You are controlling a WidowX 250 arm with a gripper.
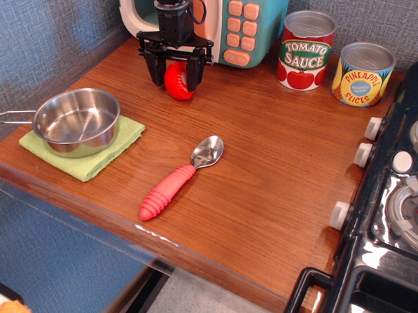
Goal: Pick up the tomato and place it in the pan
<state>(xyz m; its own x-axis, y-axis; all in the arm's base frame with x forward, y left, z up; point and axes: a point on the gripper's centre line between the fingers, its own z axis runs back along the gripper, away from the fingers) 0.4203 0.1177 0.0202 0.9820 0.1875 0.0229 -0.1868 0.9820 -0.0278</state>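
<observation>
Straddling the tomato (179, 80) from above, the black gripper (175, 74) hangs just in front of the toy microwave (220, 23) at the back of the wooden counter (263, 172). Its two fingers (157, 67) stand apart with the red half-tomato in the gap between them, closest to the finger nearer the tomato sauce can; whether either pad actually presses on it cannot be told, so the grip is uncertain. The tomato sits tilted rather than flat on the counter, but how its cut face is turned cannot be made out. It has no clear long axis.

Relative to the microwave, the pan (77, 122) lies well apart, toward the front-left edge of the counter, resting on a green cloth (92, 156) with its thin handle (11, 115) pointing left. A red-handled spoon (181, 177) lies in front of the microwave, mid-counter, bowl toward the back. Two cans, tomato sauce (306, 50) and pineapple slices (364, 73), stand to the microwave's right.
</observation>
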